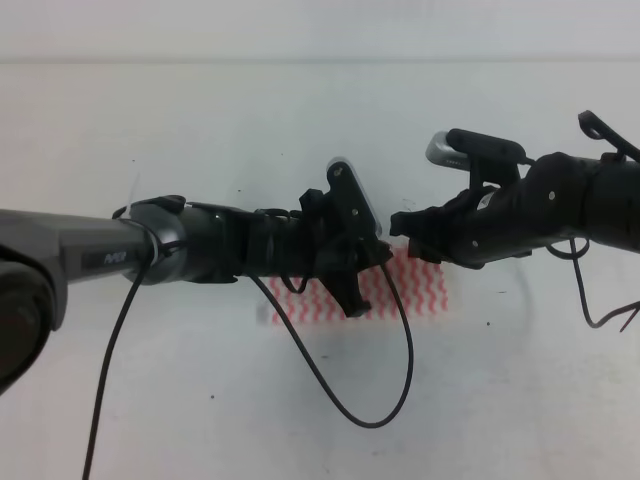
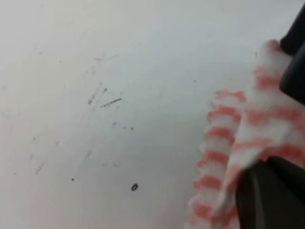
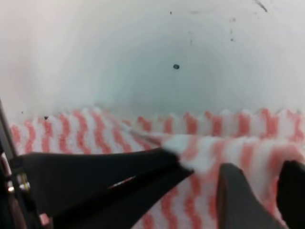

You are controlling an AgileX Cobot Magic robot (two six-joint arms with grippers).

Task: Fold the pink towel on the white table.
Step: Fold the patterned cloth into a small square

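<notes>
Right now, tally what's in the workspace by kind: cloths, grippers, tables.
Cloths: 1, the pink towel
Grippers: 2, left gripper and right gripper, both pinching the towel
Tables: 1, the white table
Total: 4

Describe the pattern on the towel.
The pink towel has pink-red and white wavy zigzag stripes, clearest in the right wrist view.

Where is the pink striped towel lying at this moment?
In the exterior high view, the thin pink-and-white striped towel lies near the middle of the plain white table, under the two black grippers, left and right, which meet above it.
</notes>
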